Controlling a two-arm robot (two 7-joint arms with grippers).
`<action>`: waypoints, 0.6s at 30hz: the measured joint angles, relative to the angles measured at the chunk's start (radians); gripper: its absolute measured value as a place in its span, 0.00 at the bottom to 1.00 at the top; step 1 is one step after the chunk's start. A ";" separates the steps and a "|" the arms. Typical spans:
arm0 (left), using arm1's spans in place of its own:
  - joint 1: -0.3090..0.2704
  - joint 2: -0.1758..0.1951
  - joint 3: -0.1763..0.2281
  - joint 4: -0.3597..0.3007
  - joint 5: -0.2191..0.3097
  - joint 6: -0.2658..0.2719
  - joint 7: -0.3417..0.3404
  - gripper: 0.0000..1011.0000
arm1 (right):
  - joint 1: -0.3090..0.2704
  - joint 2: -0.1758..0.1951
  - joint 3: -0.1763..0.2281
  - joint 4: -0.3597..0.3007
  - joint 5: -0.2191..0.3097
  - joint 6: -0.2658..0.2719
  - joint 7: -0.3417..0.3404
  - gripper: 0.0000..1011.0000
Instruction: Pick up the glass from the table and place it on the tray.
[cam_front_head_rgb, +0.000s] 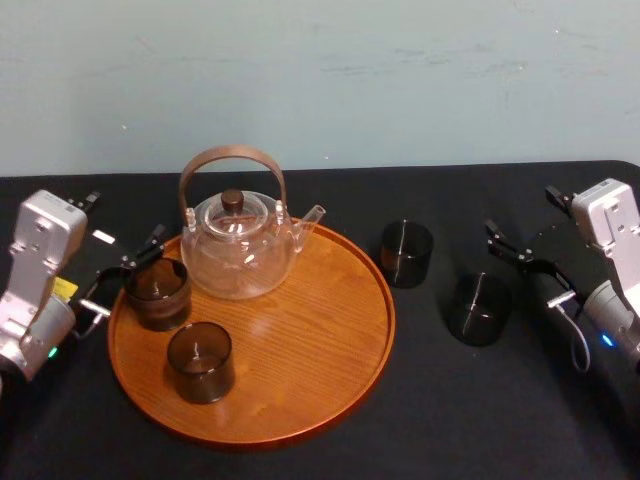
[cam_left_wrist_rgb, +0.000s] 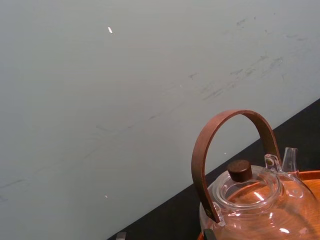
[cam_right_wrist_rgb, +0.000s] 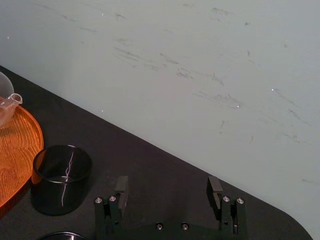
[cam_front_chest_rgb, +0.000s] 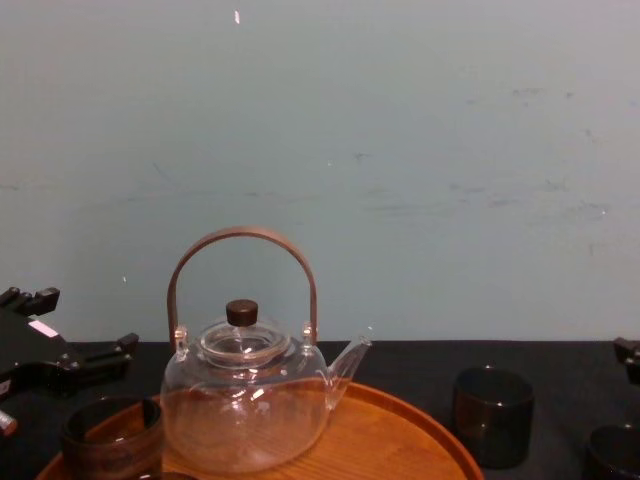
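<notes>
Four dark glasses are spread over a black table (cam_front_head_rgb: 420, 410) — two standing on the round wooden tray (cam_front_head_rgb: 310, 330), two on the black surface to its right. On the tray, the rear tray glass (cam_front_head_rgb: 157, 292) sits at the left edge beside the clear teapot (cam_front_head_rgb: 238, 250), and the front tray glass (cam_front_head_rgb: 200, 362) stands nearer the robot. Off the tray, the far table glass (cam_front_head_rgb: 406, 253) stands upright just beside the rim, with the near table glass (cam_front_head_rgb: 478, 309) a little farther right and closer in. The left gripper (cam_front_head_rgb: 128, 270) sits at the tray's left edge, its jaws spread apart alongside the rear tray glass and gripping nothing; whether a finger touches that glass cannot be told. The right gripper (cam_right_wrist_rgb: 167, 185) hangs low at the table's right side, close to the near table glass — jaws wide, nothing between them.
</notes>
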 joint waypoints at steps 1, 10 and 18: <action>0.000 0.000 0.000 0.000 0.000 0.000 0.000 0.99 | 0.000 0.000 0.000 0.000 0.000 0.000 0.000 0.99; 0.000 0.000 0.000 0.000 0.000 0.000 0.000 0.99 | 0.000 0.000 0.000 0.000 0.000 0.000 0.000 0.99; 0.000 0.000 0.000 0.000 0.000 0.000 0.000 0.99 | 0.000 0.000 0.000 0.000 0.000 0.000 0.000 0.99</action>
